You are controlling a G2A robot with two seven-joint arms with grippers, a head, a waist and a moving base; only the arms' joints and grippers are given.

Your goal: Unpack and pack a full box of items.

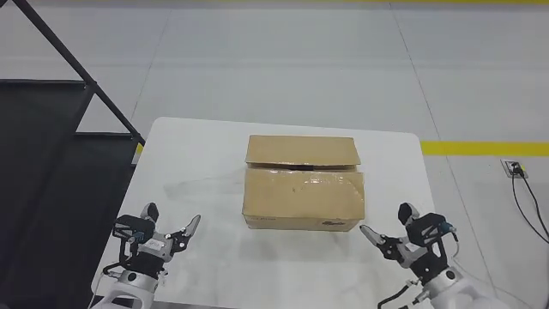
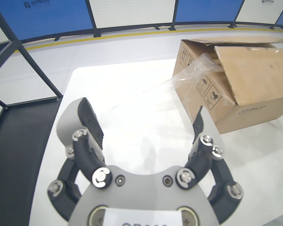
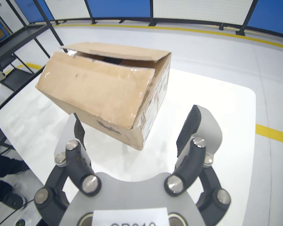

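A brown cardboard box (image 1: 302, 190) stands in the middle of the white table (image 1: 197, 154), its two top flaps folded nearly flat with a narrow gap between them. Loose clear tape (image 2: 191, 71) hangs off its end in the left wrist view. My left gripper (image 1: 171, 227) is open near the table's front left corner, apart from the box (image 2: 238, 81). My right gripper (image 1: 387, 227) is open near the front right corner, just off the box's (image 3: 101, 88) front corner. Both hold nothing. The contents are hidden.
A black metal rack (image 1: 43, 163) with a dark shelf stands left of the table. White floor with yellow lines (image 1: 485, 148) surrounds it. Bare table surface lies on both sides of the box and in front of it.
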